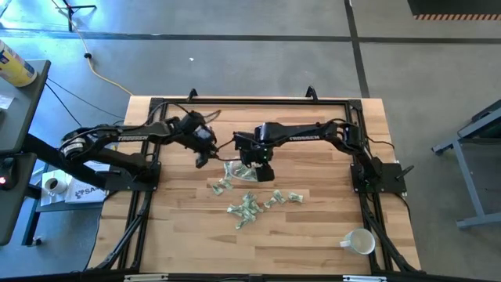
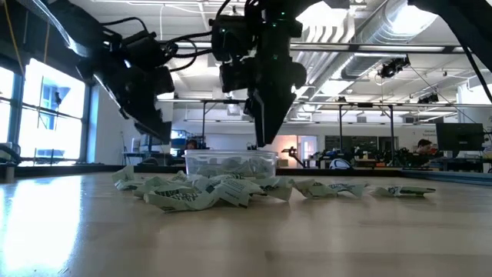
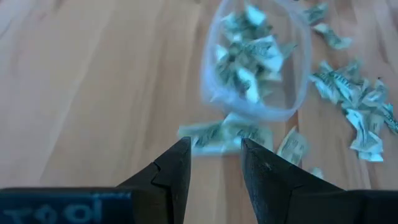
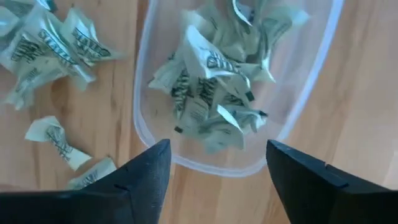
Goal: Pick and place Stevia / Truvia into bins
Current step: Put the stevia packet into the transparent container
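Observation:
The clear container (image 1: 237,171) stands on the table's middle, with several crumpled green-and-white packets (image 4: 211,93) inside. More packets lie loose on the wood at its near side (image 1: 246,207) and beside it (image 1: 221,186). My right gripper (image 4: 217,149) hovers open just above the container's near rim (image 4: 205,167), fingers pointing down, with nothing between them. My left gripper (image 3: 214,144) is open and empty, raised above the table left of the container (image 3: 255,62); one packet (image 3: 224,134) lies on the wood past its fingertips. In the low view the right gripper (image 2: 261,135) hangs over the container (image 2: 231,163).
A white mug (image 1: 358,241) stands upright near the table's near right corner. A dark frame (image 1: 250,102) runs around the table's edges. Bare wood lies on the near left part (image 1: 180,235). A side table (image 1: 16,94) with items stands off to the left.

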### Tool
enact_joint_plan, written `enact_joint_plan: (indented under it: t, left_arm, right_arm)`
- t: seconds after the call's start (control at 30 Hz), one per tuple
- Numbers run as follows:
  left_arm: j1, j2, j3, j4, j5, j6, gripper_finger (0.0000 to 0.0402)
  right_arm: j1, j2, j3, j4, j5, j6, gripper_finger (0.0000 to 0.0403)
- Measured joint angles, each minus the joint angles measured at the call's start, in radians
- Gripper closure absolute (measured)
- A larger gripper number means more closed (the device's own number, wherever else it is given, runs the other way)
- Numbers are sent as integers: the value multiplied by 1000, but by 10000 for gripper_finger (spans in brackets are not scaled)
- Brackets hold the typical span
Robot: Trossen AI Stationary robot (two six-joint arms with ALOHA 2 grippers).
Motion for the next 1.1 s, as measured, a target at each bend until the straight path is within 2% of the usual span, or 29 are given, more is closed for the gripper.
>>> enact_joint_plan:
  t: [0.17,0.3,0.43,0.6,0.73,0.87,1.1]
  left_arm:
    - [-22,101,1,181,-49,37,227]
    - [-23,176,5,148,-81,133,227]
    - [-57,227,5,167,-124,219,227]
    - [-138,231,5,178,-224,347,227]
    - [-176,232,5,157,-267,432,227]
    - [-187,246,14,155,-271,483,227]
    - [-186,329,69,159,-251,530,227]
  right_arm:
    - [-3,0,0,-77,21,37,141]
    - [-4,-24,-17,-113,29,14,141]
    - [-13,-117,-145,-79,55,12,141]
    - [-33,-272,-344,12,108,23,141]
    - [-38,-376,-454,99,149,50,141]
    - [-41,-446,-519,168,195,96,141]
    - [-41,-473,-562,188,199,124,141]
